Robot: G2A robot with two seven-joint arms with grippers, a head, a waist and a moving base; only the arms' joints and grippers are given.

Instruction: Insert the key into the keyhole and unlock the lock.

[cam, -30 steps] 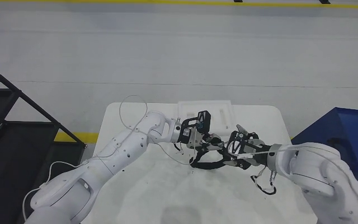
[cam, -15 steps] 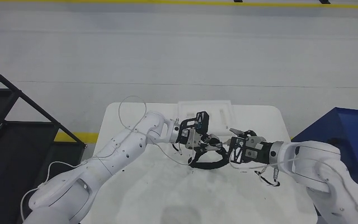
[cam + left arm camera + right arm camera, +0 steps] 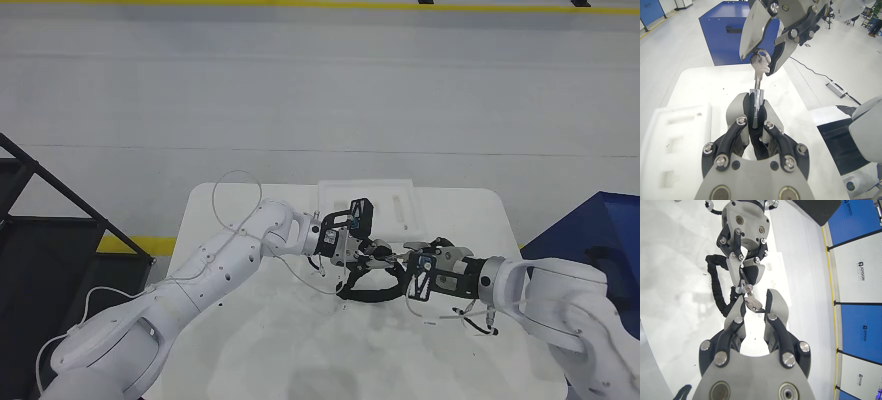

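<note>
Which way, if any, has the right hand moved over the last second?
Yes. In the top view the right hand has slid slightly away from the tray, toward the robot.

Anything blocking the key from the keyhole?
Nothing visible. The right gripper is open around the key with its tip at the keyhole of the lock. The left gripper clamps the lock behind that face.

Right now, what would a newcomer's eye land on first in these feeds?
Two tools meeting tip to tip above the white table: the right tool is open around a silver key whose blade meets the keyhole of the chrome lock cylinder, clamped in the left tool. Next, the lock's black cable looping off that cylinder.
</note>
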